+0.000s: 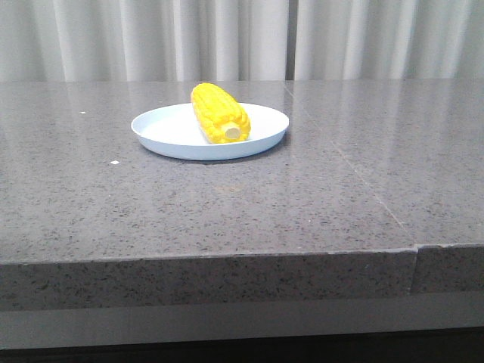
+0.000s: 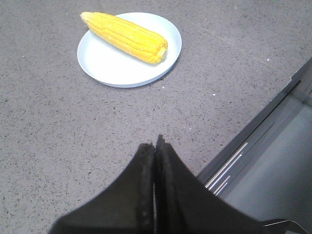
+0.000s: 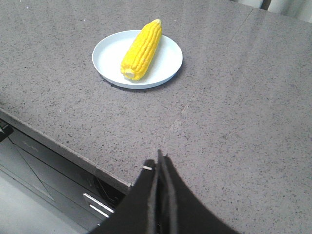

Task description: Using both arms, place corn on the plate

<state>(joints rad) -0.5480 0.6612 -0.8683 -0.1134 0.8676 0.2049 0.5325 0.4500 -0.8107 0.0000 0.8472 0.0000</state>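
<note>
The yellow corn (image 1: 218, 113) lies on the pale blue plate (image 1: 162, 130) in the middle of the grey stone table, its pale stub end toward the front. The corn (image 2: 126, 36) and plate (image 2: 105, 66) also show in the left wrist view, and the corn (image 3: 141, 43) and plate (image 3: 108, 53) in the right wrist view. My left gripper (image 2: 156, 144) is shut and empty, well back from the plate above the table near its front edge. My right gripper (image 3: 159, 160) is shut and empty, also far from the plate near the front edge. Neither gripper shows in the front view.
The table's front edge (image 1: 227, 257) runs across the front view, with a seam (image 1: 415, 249) at the right. Pale curtains (image 1: 242, 38) hang behind the table. A grey frame with metal rails (image 2: 234, 161) lies below the table edge.
</note>
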